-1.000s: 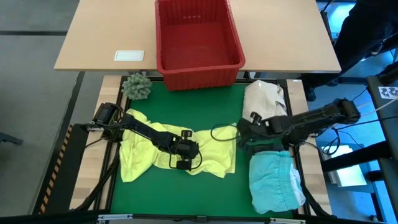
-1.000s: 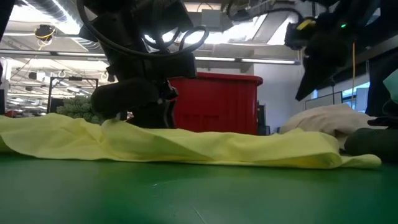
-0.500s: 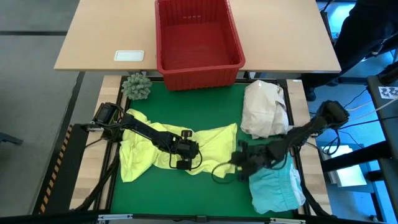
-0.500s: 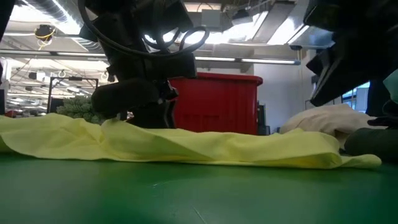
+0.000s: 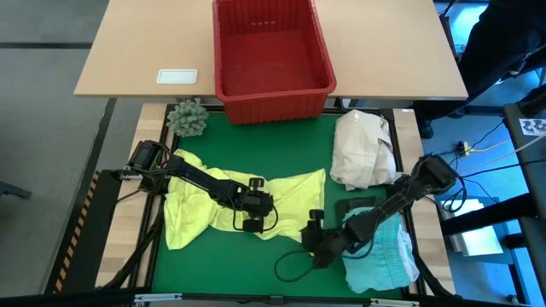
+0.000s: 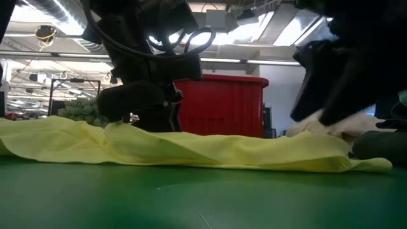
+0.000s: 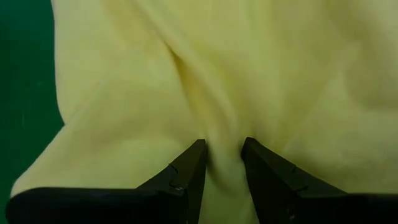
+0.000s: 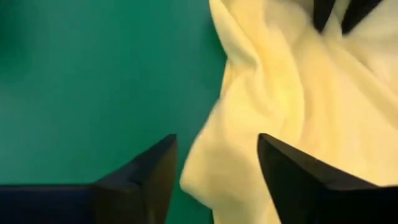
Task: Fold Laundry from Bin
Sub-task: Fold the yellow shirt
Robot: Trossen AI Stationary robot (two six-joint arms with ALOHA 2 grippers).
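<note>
Left gripper (image 5: 248, 214) pinched a fold of the bright yellow garment (image 5: 200, 213) near the middle of the green mat (image 5: 256, 149), its fingers (image 7: 189, 168) close together on the cloth. Right gripper (image 5: 312, 241), fingers spread and empty, hovered at the garment's near right corner, beside the turquoise garment (image 5: 380, 256). Far off, the red bin (image 5: 271, 51) stood on the wooden table (image 5: 136, 60).

Bare green mat (image 5: 256, 149) lies open between the red bin (image 5: 271, 51) and the yellow garment (image 5: 213, 205), and again along the near edge. The right side is crowded: cream bundle (image 5: 363, 149), turquoise garment (image 5: 380, 251), and the right arm (image 5: 401, 196) slanting across. A spiky plant ball (image 5: 188, 118) blocks the far-left corner.
</note>
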